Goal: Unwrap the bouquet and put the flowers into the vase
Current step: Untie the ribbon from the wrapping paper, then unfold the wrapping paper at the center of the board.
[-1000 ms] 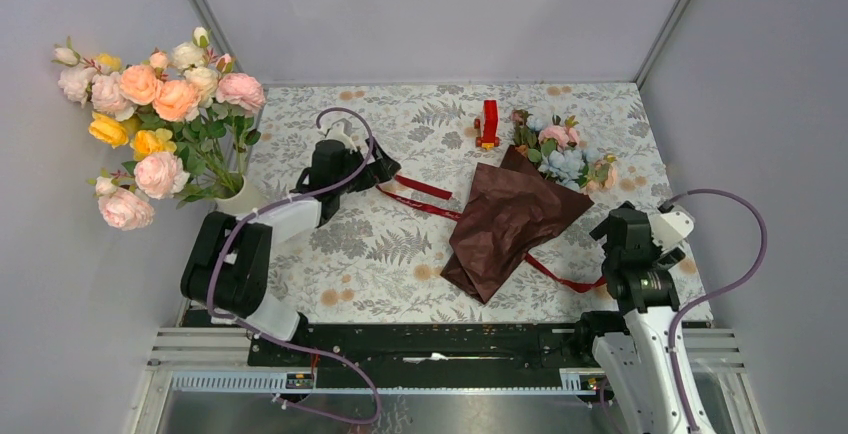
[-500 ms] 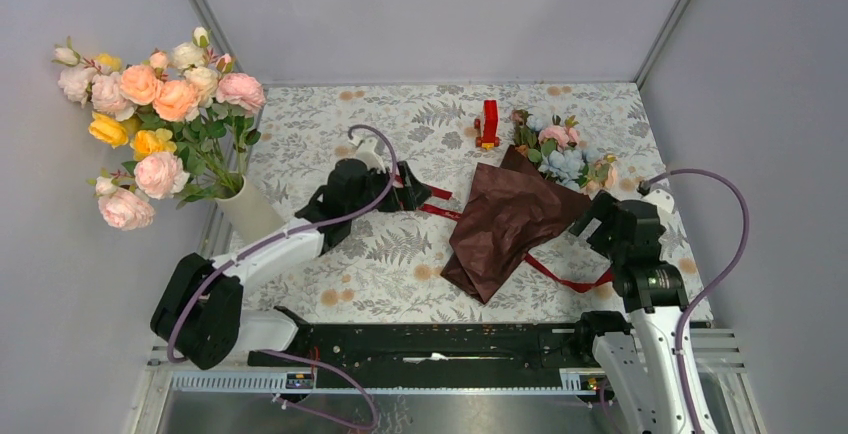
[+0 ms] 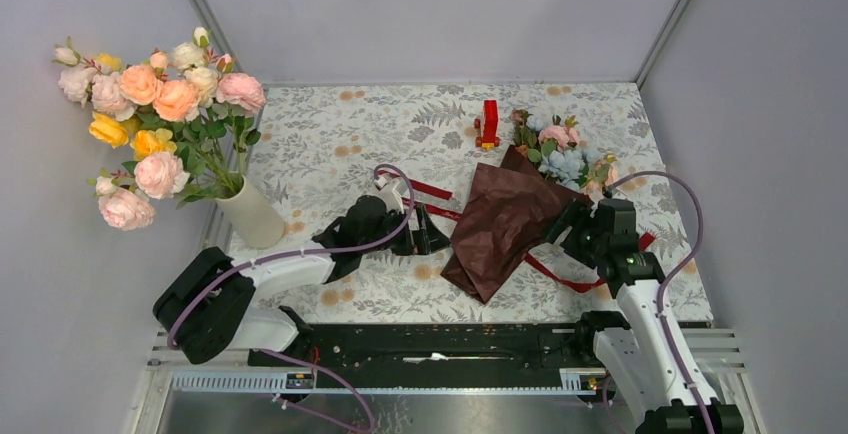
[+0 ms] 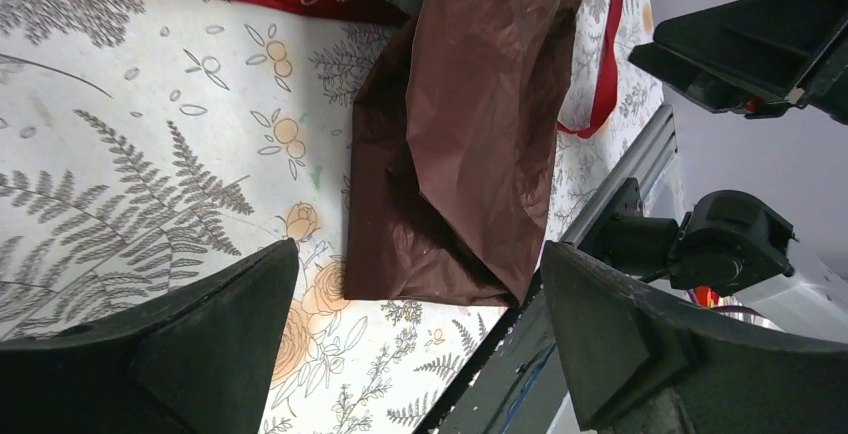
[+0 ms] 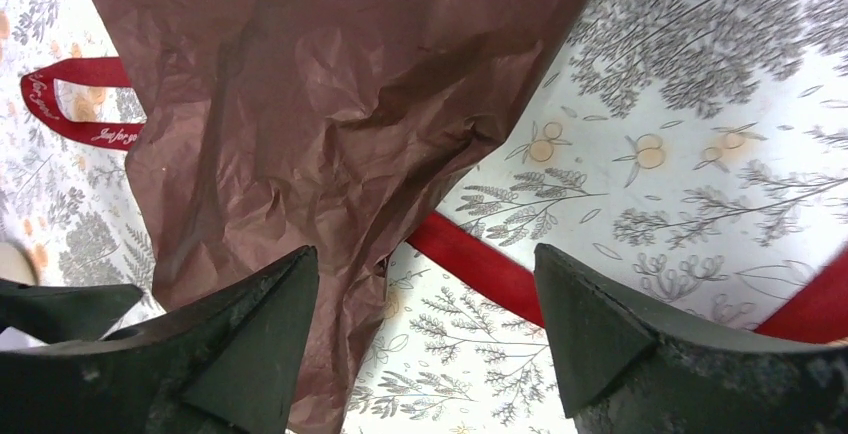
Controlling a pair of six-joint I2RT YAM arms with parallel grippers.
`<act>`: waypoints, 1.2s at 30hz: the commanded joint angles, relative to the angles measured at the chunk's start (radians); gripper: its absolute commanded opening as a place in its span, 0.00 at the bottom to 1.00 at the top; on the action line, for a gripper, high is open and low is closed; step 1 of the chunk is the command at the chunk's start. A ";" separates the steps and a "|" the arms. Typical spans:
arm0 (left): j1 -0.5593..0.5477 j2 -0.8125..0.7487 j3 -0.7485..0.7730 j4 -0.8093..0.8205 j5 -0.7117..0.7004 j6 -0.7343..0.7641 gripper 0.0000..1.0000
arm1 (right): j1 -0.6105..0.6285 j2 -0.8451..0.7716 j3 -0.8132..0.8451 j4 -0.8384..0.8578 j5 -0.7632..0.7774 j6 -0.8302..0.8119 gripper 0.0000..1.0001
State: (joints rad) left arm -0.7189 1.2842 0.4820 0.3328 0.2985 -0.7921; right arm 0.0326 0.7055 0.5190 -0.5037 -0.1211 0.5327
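Maroon paper [image 3: 505,219] slack; left jaws wide at its 9, right jaws wide at 3; pinch edges only, sparing flowers [image 3: 560,149].

Open counter [image 3: 330,134] spreads across the far left. Between the left tool [image 3: 428,231] and right tool [image 3: 566,226], the wrapping paper [image 3: 505,219] and ribbon [image 3: 430,191] block the way; a small red object [image 3: 489,122] stands just beside the flowers [image 3: 562,159], and roses [image 3: 165,99] overhang the vase [image 3: 250,219].
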 commanded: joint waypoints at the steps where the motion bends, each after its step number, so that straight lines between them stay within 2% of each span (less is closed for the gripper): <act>1: -0.020 0.037 0.029 0.114 0.009 -0.043 0.98 | 0.004 0.015 -0.083 0.163 -0.095 0.093 0.83; 12: -0.024 0.090 0.105 0.052 0.002 0.020 0.96 | 0.028 0.155 -0.167 0.357 -0.125 0.140 0.69; 19: -0.023 0.132 0.129 0.066 0.025 0.022 0.86 | 0.054 0.229 -0.192 0.481 -0.137 0.177 0.47; 22: -0.024 0.149 0.137 0.070 0.029 0.020 0.80 | 0.081 0.253 -0.202 0.536 -0.108 0.198 0.41; 29: -0.024 0.192 0.141 0.103 0.049 0.001 0.73 | 0.131 0.331 -0.223 0.670 -0.055 0.264 0.36; 36: -0.023 0.227 0.169 0.104 0.037 0.014 0.69 | 0.161 0.428 -0.194 0.722 -0.040 0.266 0.35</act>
State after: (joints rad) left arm -0.7383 1.4887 0.5884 0.3679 0.3157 -0.7864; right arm 0.1783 1.0985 0.3008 0.1467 -0.1940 0.7845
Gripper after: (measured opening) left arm 0.710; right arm 0.353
